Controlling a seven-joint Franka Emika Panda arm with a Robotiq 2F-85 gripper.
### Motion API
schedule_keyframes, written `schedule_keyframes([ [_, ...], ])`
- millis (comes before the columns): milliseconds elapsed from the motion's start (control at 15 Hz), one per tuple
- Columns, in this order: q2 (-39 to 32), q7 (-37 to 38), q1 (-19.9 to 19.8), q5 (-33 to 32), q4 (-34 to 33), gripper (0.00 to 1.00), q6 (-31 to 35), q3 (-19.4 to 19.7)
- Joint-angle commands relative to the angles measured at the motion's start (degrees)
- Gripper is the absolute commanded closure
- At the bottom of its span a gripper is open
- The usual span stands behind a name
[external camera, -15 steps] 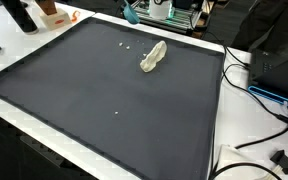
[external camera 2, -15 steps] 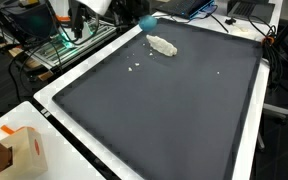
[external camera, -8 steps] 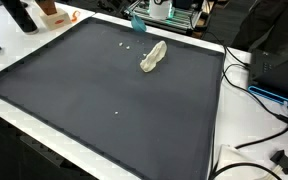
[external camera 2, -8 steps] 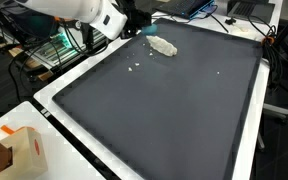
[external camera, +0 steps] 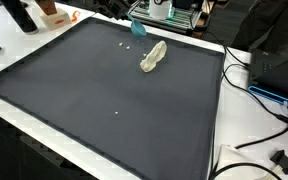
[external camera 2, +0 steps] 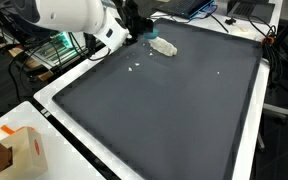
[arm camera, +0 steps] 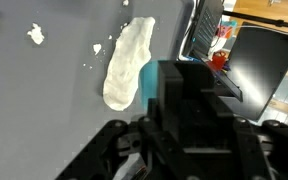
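A cream, elongated lump (external camera: 153, 56) lies on the black mat (external camera: 104, 90), toward its far side, and shows in both exterior views (external camera 2: 162, 46). My gripper (external camera 2: 139, 28) hangs just beside the lump, shut on a small teal object (external camera 2: 148, 32) that sticks out below the fingers (external camera: 137, 27). In the wrist view the black gripper (arm camera: 179, 95) body fills the lower middle and hides the fingertips. The teal object (arm camera: 156, 85) shows next to the lump (arm camera: 129, 62). Small white crumbs (arm camera: 34, 35) are scattered on the mat near the lump (external camera 2: 134, 68).
The mat lies on a white table (external camera 2: 74, 130). An orange and white box (external camera 2: 19, 150) stands off one corner. Cables (external camera: 254, 95) and dark equipment (external camera: 284, 60) lie beyond one side. A rack with electronics (external camera 2: 54, 45) stands behind the arm.
The arm has swung in over the mat's far edge. The gripper with the teal object has come down and closer to the cream lump. The lump and crumbs have not moved.
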State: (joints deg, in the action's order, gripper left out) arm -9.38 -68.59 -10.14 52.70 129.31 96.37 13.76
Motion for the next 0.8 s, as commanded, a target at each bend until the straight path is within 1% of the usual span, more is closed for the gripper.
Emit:
schedule_keyframes([
  [0,-0.14,3.31,-1.23,1.83,0.0,0.75,0.21,-1.09],
  [133,0.25,5.2,-0.97,1.57,0.41,0.75,1.62,-1.24],
  [600,1.54,9.99,-0.51,0.29,0.97,0.75,3.15,-2.06],
  [733,2.28,12.06,0.01,-0.99,1.36,0.75,5.12,-2.44],
])
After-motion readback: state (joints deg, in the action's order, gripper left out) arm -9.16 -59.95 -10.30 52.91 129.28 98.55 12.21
